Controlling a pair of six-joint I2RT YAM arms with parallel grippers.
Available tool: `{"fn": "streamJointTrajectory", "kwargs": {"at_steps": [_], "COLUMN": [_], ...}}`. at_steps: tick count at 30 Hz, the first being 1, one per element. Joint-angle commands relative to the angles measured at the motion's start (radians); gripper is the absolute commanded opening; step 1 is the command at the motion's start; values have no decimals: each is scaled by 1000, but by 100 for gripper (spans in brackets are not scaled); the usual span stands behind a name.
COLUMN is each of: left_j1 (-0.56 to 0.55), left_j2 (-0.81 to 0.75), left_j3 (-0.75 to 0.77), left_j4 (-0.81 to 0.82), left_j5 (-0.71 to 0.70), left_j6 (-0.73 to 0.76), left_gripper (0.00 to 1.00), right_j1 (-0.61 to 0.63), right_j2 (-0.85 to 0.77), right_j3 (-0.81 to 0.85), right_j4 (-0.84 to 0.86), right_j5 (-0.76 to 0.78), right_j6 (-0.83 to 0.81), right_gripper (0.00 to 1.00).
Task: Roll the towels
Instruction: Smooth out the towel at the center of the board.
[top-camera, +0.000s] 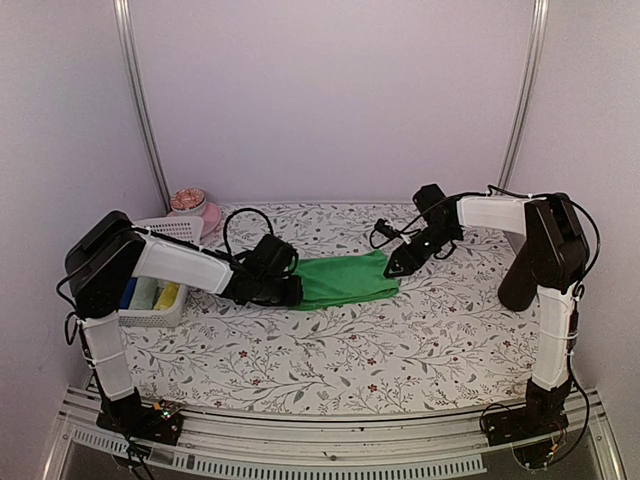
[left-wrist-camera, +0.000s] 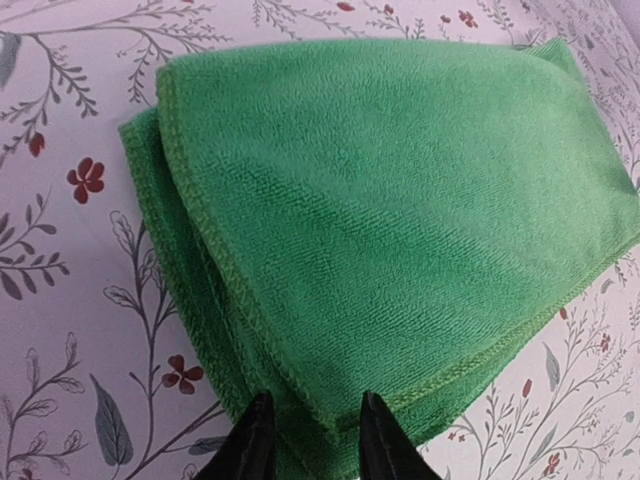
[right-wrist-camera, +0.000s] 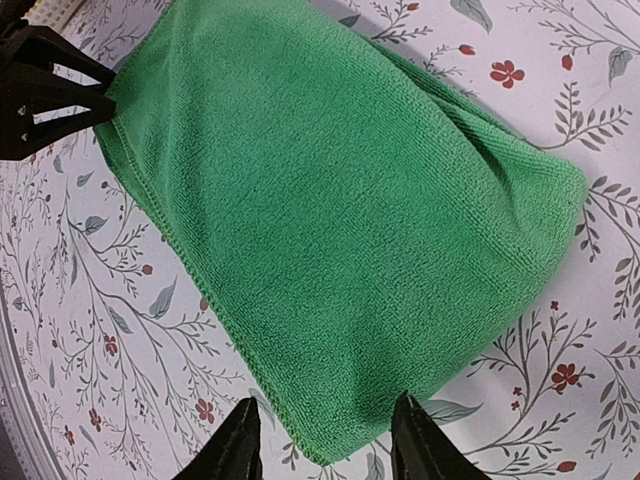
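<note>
The plain green towel (top-camera: 345, 278) lies folded on the flowered tablecloth, also seen in the left wrist view (left-wrist-camera: 400, 200) and right wrist view (right-wrist-camera: 340, 220). My left gripper (top-camera: 290, 290) is at its left end, fingers (left-wrist-camera: 250, 440) part open around the bunched folded corner. It shows in the right wrist view (right-wrist-camera: 105, 95) with tips parted at that edge. My right gripper (top-camera: 396, 266) is open, fingers (right-wrist-camera: 235, 450) straddling the towel's right corner without touching it. A yellow-lime cloth (top-camera: 165, 293) sits in the basket.
A white mesh basket (top-camera: 170, 232) stands at the left edge under my left arm, with a blue item (top-camera: 128, 292) inside. A pink bowl (top-camera: 195, 207) sits behind it. White walls close in the back and sides.
</note>
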Motion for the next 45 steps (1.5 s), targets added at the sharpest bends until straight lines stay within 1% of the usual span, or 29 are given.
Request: {"fn": "streamJointTrajectory", "kwargs": {"at_steps": [1, 11, 21, 27, 30, 39, 45], "left_j1": [13, 12, 12, 12, 11, 11, 4], "left_j2": [13, -56, -23, 9, 23, 23, -7], "left_j3": [17, -27, -5, 11, 19, 22, 15], "left_j4": [21, 44, 61, 66, 62, 53, 40], "left_j5": [-21, -25, -7, -2, -4, -15, -15], "left_j6": [-5, -20, -15, -16, -16, -21, -39], "left_gripper": [28, 33, 33, 29, 24, 2, 1], "right_j1": [8, 12, 13, 14, 15, 17, 18], "right_j2": [20, 18, 18, 17, 19, 29, 35], "right_j3": [-10, -9, -11, -11, -11, -11, -11], "right_j4": [15, 16, 18, 18, 18, 19, 19], "right_j5": [5, 10, 13, 15, 15, 27, 56], "right_j6": [-12, -14, -14, -14, -14, -14, -12], "right_gripper": [45, 45, 45, 45, 45, 45, 44]}}
